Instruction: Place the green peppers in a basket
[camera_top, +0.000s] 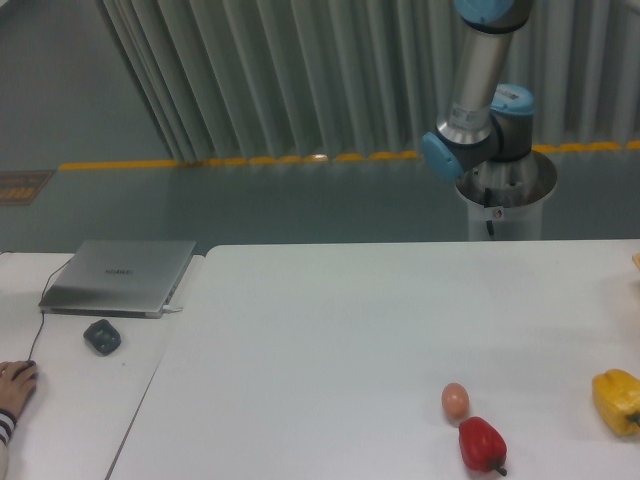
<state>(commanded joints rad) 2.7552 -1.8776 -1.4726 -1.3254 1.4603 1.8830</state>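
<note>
You have no green pepper or basket in view, and the claw sits out of frame; find both first, ignoring the red pepper (481, 444) at five o'clock.

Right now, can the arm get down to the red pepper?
Probably yes: nothing covers the red pepper; only an egg sits close beside it. On the arm, the hand is out of view.
</note>
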